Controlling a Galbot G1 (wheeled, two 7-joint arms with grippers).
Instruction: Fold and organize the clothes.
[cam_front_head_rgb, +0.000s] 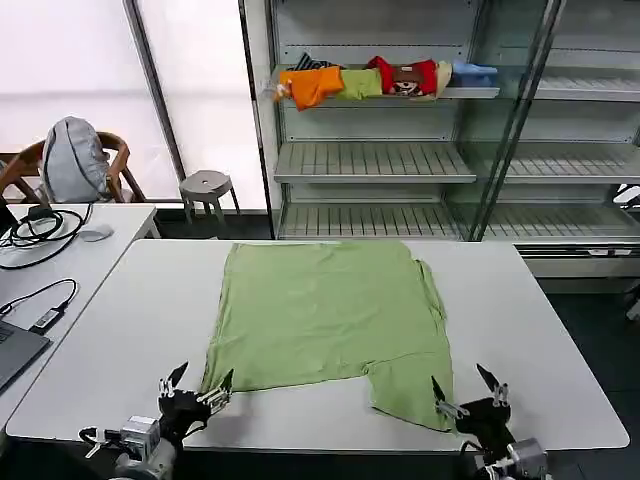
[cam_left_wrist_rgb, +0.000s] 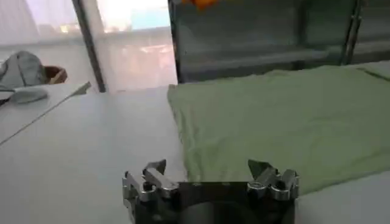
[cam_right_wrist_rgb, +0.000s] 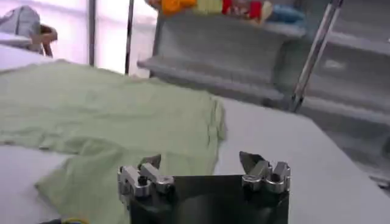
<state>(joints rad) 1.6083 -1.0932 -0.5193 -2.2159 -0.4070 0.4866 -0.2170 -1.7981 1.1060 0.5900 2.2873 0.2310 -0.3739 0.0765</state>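
The light green shirt is lying flat across the middle of the white worktop, its near hem reaching close to the near edge, with a flap at its near right corner hanging lower. Bare worktop is showing on the left and right sides, leaving open room there. Behind the far edge, a metal rack is carrying a row of bunched garments on an upper shelf, well apart. A side desk with cables is sitting off the left edge. The left claw is hovering at the near left corner of the shirt, spread wide, gripping nothing. The right claw is hovering beside the near right flap, also spread wide and empty.
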